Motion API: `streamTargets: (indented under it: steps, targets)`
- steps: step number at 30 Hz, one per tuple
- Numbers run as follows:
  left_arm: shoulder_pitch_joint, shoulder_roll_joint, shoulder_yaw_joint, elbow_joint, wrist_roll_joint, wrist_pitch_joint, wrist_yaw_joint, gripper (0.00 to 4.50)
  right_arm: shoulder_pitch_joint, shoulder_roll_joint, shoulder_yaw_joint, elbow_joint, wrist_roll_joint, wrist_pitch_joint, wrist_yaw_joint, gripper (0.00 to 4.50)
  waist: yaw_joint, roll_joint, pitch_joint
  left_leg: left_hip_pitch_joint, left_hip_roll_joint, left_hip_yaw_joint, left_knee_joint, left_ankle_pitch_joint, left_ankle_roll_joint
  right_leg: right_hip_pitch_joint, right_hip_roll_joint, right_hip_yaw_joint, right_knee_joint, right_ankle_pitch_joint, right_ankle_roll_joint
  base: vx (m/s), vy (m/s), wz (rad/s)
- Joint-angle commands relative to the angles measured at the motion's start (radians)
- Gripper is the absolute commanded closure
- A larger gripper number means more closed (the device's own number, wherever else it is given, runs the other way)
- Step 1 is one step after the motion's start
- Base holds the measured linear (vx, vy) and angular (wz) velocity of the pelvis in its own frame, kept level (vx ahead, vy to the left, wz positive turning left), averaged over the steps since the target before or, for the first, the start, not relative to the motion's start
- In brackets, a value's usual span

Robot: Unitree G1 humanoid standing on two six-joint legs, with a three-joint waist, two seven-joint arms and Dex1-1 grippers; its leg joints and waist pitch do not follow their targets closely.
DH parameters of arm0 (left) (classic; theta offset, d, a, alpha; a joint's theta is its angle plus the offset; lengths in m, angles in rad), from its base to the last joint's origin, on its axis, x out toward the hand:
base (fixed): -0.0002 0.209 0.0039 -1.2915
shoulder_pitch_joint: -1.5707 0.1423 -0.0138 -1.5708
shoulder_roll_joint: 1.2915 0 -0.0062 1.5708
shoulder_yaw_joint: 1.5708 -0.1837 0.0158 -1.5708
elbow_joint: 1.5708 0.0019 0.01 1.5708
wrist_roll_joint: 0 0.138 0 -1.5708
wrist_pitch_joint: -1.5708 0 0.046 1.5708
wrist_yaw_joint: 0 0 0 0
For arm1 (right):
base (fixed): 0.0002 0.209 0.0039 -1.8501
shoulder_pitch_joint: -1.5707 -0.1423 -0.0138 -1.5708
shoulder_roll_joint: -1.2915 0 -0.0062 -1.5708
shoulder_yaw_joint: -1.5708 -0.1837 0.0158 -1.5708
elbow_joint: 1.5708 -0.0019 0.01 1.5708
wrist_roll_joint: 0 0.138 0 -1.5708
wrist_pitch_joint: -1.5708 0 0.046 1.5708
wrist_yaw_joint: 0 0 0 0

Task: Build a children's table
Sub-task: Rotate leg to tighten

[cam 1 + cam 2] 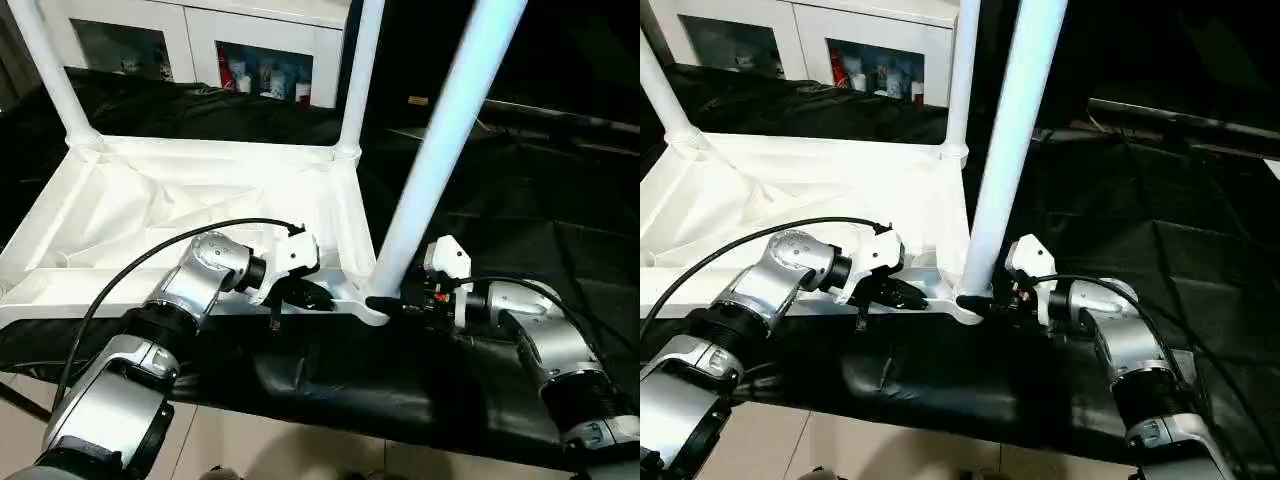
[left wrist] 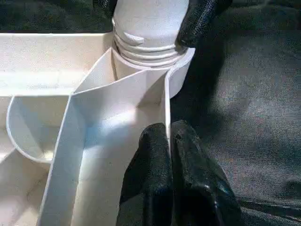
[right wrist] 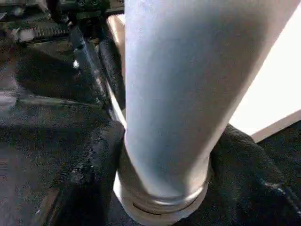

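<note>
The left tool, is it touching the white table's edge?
Touching. The left wrist view shows the left tool with its black fingers closed on the thin wall of the table top.

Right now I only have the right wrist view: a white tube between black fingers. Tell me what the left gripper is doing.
Observer: The left gripper is shut on the thin side wall of the table top, right beside the corner socket your leg stands in.
Operator: Report how many other legs are in.
Observer: Two: a far-left leg and a far-right leg stand upright in the far corners.
Operator: Check the seating of mine.
Observer: The left wrist view shows ridged rings on its base above the socket rim, with the right gripper clamped round the base there.
</note>
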Motion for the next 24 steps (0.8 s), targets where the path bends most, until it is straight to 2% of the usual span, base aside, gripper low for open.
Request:
streamTargets:
  steps: [1,2,3,5,6,7,8,9,10,11,12,13,14,15,16,17,18,23,24]
  targets:
    - [0.012,-0.011,0.005,0.011,0.008,0.016,0.04,4.5,0.016,0.01,-0.013,0.011,0.013,0.027,-0.035,1.95,0.0,0.0,-0.055,-0.001,-0.008,0.017,-0.058,-0.218,0.065,0.057,-0.039,0.026,-0.063,-0.195,-0.22,0.0,0.0,0.0]
    - [0.004,-0.037,0.02,0.038,0.017,0.025,0.122,4.5,0.026,0.037,-0.016,0.043,-0.017,0.034,-0.126,1.97,-0.001,0.002,-0.054,0.001,-0.008,0.017,-0.059,-0.231,0.059,0.055,-0.038,0.027,-0.067,-0.217,-0.215,0.0,0.0,0.0]
    - [0.002,-0.042,0.021,0.043,0.019,0.027,0.135,4.5,0.026,0.043,-0.018,0.05,-0.023,0.034,-0.146,1.97,-0.002,0.002,-0.053,0.001,-0.007,0.017,-0.06,-0.237,0.053,0.053,-0.039,0.027,-0.068,-0.228,-0.212,0.0,0.0,0.0]
    - [-0.012,-0.085,0.029,0.086,0.036,0.04,0.243,4.5,0.029,0.092,-0.035,0.102,-0.056,0.044,-0.299,1.98,-0.005,0.001,-0.048,0.004,-0.012,0.016,-0.061,-0.291,0.029,0.048,-0.04,0.024,-0.084,-0.371,-0.167,0.0,0.0,0.0]
    - [-0.019,-0.107,0.03,0.106,0.044,0.046,0.289,4.5,0.03,0.12,-0.047,0.12,-0.059,0.051,-0.363,1.98,-0.006,0.005,-0.048,0.008,-0.012,0.014,-0.063,-0.304,0.019,0.044,-0.039,0.024,-0.089,-0.403,-0.153,0.0,0.0,0.0]
    - [-0.026,-0.127,0.031,0.123,0.05,0.051,0.331,4.5,0.028,0.146,-0.06,0.133,-0.059,0.061,-0.419,1.98,-0.006,0.005,-0.048,0.007,-0.011,0.012,-0.064,-0.312,0.016,0.044,-0.041,0.024,-0.089,-0.417,-0.147,0.0,0.0,0.0]
    - [-0.036,-0.153,0.035,0.143,0.054,0.062,0.384,4.5,0.02,0.179,-0.076,0.148,-0.061,0.076,-0.49,1.98,-0.01,0.016,-0.047,0.006,-0.012,0.01,-0.067,-0.323,0.007,0.042,-0.04,0.025,-0.09,-0.432,-0.136,0.0,0.0,0.0]
    - [-0.037,-0.158,0.036,0.146,0.054,0.064,0.393,4.5,0.018,0.185,-0.079,0.15,-0.061,0.079,-0.503,1.98,-0.012,0.009,-0.047,0.01,-0.014,0.008,-0.066,-0.347,0.004,0.039,-0.037,0.021,-0.095,-0.455,-0.127,0.0,0.0,0.0]
    - [-0.042,-0.169,0.038,0.154,0.055,0.069,0.415,4.5,0.014,0.199,-0.085,0.157,-0.062,0.085,-0.533,1.98,-0.014,0.007,-0.048,0.008,-0.016,0.007,-0.066,-0.351,0.006,0.041,-0.037,0.021,-0.096,-0.465,-0.123,0.0,0.0,0.0]
    - [-0.05,-0.19,0.035,0.171,0.064,0.073,0.46,4.5,-0.001,0.223,-0.086,0.173,-0.075,0.085,-0.589,1.98,-0.014,0.009,-0.048,0.007,-0.016,0.006,-0.067,-0.356,0.007,0.043,-0.037,0.02,-0.097,-0.473,-0.118,0.0,0.0,0.0]
    - [-0.06,-0.222,0.031,0.195,0.078,0.076,0.517,4.5,-0.029,0.257,-0.077,0.204,-0.098,0.074,-0.669,1.98,-0.018,0.019,-0.046,0.011,-0.016,0.003,-0.068,-0.377,0.003,0.035,-0.038,0.02,-0.1,-0.489,-0.114,0.0,0.0,0.0]
    - [-0.065,-0.239,0.033,0.203,0.081,0.078,0.541,4.5,-0.044,0.275,-0.069,0.22,-0.115,0.065,-0.704,1.98,-0.025,0.013,-0.047,0.01,-0.02,0.002,-0.066,-0.391,0.002,0.034,-0.037,0.018,-0.105,-0.514,-0.105,0.0,0.0,0.0]
    - [-0.069,-0.253,0.033,0.207,0.083,0.079,0.552,4.5,-0.057,0.287,-0.053,0.23,-0.135,0.048,-0.72,1.98,-0.027,0.013,-0.048,0.006,-0.021,-0.001,-0.067,-0.395,0.004,0.037,-0.038,0.016,-0.108,-0.535,-0.093,0.0,0.0,0.0]
    - [-0.071,-0.262,0.031,0.208,0.086,0.08,0.553,4.5,-0.066,0.295,-0.035,0.236,-0.156,0.025,-0.722,1.98,-0.028,0.012,-0.048,0.005,-0.022,-0.001,-0.068,-0.395,0.009,0.038,-0.038,0.015,-0.11,-0.541,-0.087,0.0,0.0,0.0]
    - [-0.073,-0.267,0.029,0.209,0.089,0.08,0.552,4.5,-0.07,0.299,-0.024,0.239,-0.169,0.01,-0.72,1.64,-0.029,0.013,-0.049,0.005,-0.022,-0.001,-0.067,-0.396,0.018,0.036,-0.037,0.014,-0.113,-0.538,-0.081,0.0,0.0,0.0]
    - [-0.072,-0.265,0.024,0.204,0.094,0.075,0.546,4.5,-0.072,0.302,-0.024,0.236,-0.166,-0.005,-0.712,1.64,-0.027,0.013,-0.049,0.004,-0.022,-0.001,-0.068,-0.392,0.022,0.037,-0.038,0.014,-0.114,-0.533,-0.081,0.0,0.0,0.0]
    - [-0.072,-0.264,0.022,0.205,0.098,0.069,0.543,4.5,-0.073,0.305,-0.031,0.234,-0.162,-0.015,-0.709,1.3,-0.027,0.012,-0.05,0.003,-0.021,-0.001,-0.069,-0.39,0.026,0.038,-0.039,0.014,-0.113,-0.526,-0.083,0.0,0.0,0.0]
    - [-0.066,-0.23,0.03,0.191,0.082,0.067,0.481,4.5,-0.072,0.268,-0.04,0.221,-0.15,-0.08,-0.644,1.05,-0.024,0.012,-0.052,-0.002,-0.017,0.001,-0.072,-0.367,0.043,0.043,-0.039,0.018,-0.104,-0.433,-0.12,0.0,0.0,0.0]
    - [-0.063,-0.217,0.033,0.189,0.077,0.061,0.46,4.5,-0.067,0.248,-0.038,0.214,-0.143,-0.094,-0.599,1.05,-0.025,0.006,-0.052,-0.002,-0.016,0.004,-0.072,-0.357,0.047,0.044,-0.038,0.019,-0.102,-0.411,-0.128,0.0,0.0,0.0]
